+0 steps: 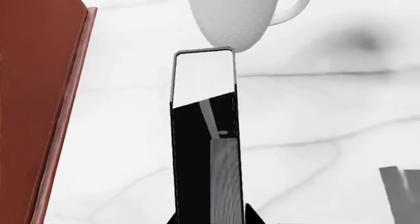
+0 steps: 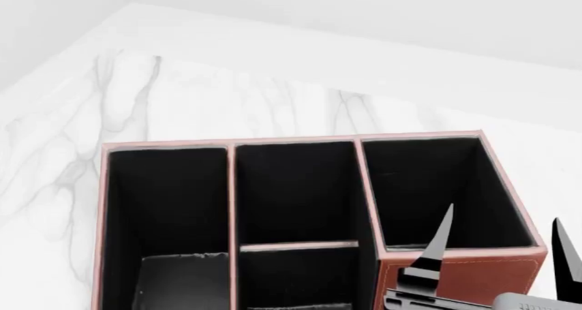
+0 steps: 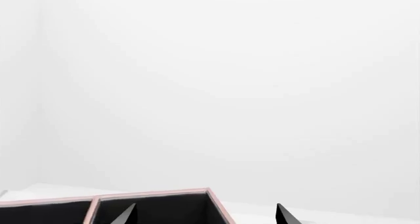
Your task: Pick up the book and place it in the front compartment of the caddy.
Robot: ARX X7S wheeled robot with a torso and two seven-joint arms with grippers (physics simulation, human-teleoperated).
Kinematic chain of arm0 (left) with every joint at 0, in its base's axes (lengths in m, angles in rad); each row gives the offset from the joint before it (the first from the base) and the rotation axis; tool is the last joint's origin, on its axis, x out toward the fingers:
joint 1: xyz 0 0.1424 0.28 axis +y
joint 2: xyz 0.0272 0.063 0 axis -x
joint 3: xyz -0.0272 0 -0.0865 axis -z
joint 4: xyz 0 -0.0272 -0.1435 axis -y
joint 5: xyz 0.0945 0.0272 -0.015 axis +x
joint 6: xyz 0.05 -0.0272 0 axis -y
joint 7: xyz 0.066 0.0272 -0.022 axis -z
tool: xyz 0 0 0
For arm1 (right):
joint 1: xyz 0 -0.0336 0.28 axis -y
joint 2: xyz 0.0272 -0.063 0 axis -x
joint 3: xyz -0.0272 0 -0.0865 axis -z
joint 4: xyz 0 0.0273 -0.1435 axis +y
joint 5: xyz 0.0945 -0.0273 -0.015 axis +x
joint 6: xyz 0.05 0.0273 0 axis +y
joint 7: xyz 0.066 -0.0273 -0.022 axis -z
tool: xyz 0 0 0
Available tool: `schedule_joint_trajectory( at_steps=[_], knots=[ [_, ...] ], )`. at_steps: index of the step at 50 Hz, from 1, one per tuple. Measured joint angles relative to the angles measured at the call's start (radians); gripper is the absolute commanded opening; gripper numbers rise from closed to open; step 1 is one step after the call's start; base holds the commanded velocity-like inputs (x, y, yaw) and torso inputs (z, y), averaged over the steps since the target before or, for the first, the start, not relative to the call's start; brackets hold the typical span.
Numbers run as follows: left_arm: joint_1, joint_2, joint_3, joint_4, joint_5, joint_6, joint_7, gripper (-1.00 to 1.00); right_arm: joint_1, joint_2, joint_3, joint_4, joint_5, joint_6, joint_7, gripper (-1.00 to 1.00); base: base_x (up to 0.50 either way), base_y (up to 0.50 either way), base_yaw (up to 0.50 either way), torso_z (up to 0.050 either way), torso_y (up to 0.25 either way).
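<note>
The book (image 1: 194, 150), thin with a black cover and a pale upper part, stands out straight from my left gripper (image 1: 211, 218), which is shut on its lower end. It hangs above the marble top beside the caddy's reddish-brown outer wall (image 1: 33, 96). Seen from the head, the caddy (image 2: 291, 141) shows several black-lined compartments with pinkish rims. My right gripper (image 2: 505, 252) is open and empty over the caddy's near right corner. Its wrist view has the caddy rim (image 3: 151, 193) just past the right gripper (image 3: 204, 216). The head view does not show the left gripper or the book.
A white mug (image 1: 236, 12) stands on the marble table (image 1: 328, 111) just beyond the book's far end. A grey object (image 1: 400, 194) shows at the edge of the left wrist view. A pale wall rises behind the table (image 2: 364, 24).
</note>
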Motion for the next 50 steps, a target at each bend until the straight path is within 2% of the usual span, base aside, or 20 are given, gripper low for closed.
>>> schedule_joint_trajectory(
  at_steps=[12, 30, 50],
  knots=[
    [-0.016, -0.030, -0.012, 0.083, 0.080, -0.003, -0.019, -1.00, 0.000, 0.003, -0.004, 0.000, 0.001, -0.003, 0.004, 1.00, 0.00, 0.00, 0.00, 0.000, 0.000],
    [-0.128, -0.063, -0.125, 0.280, 0.010, -0.116, -0.024, -1.00, -0.002, 0.009, -0.006, -0.007, 0.008, 0.000, 0.011, 1.00, 0.00, 0.00, 0.00, 0.000, 0.000],
    [-0.316, -0.054, -0.188, 0.291, -0.017, -0.151, 0.034, -1.00, 0.001, 0.016, -0.004, -0.008, 0.021, 0.005, 0.017, 1.00, 0.00, 0.00, 0.00, 0.000, 0.001]
  ],
)
